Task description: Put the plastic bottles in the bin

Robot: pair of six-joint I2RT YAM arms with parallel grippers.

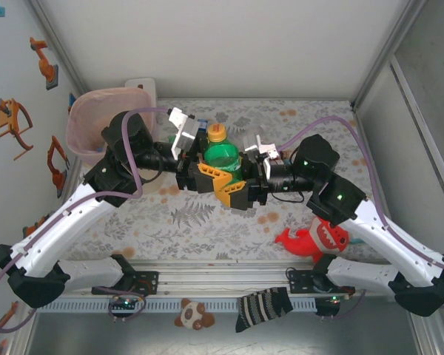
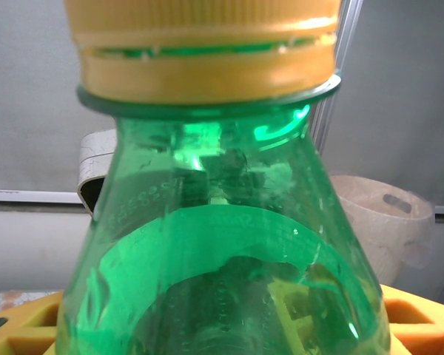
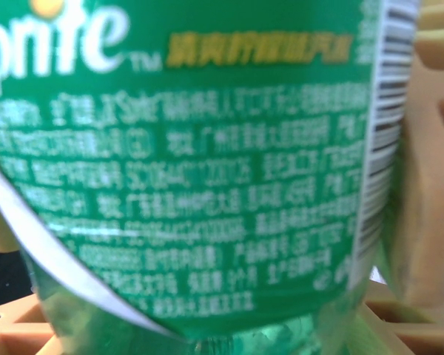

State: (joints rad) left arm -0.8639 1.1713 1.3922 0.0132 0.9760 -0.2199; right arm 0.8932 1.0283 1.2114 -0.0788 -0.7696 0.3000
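You see one green bottle [image 1: 223, 159] held upright in the air over the middle of the surface [image 1: 207, 222], yellow cap [image 1: 217, 134] on top, with both arms meeting at it. The right gripper [image 1: 242, 185] pinches it from the right. Its wrist camera shows the green label [image 3: 192, 148] close up and an orange finger [image 3: 429, 185] against the bottle's side. The left gripper [image 1: 209, 174] reaches in from the left, and its yellow fingers [image 2: 29, 325] sit either side of the bottle's [image 2: 222, 259] upper body. You cannot tell whether they press on it. The pink bin [image 1: 85, 122] stands at the far left, behind the left arm and well apart from the bottle.
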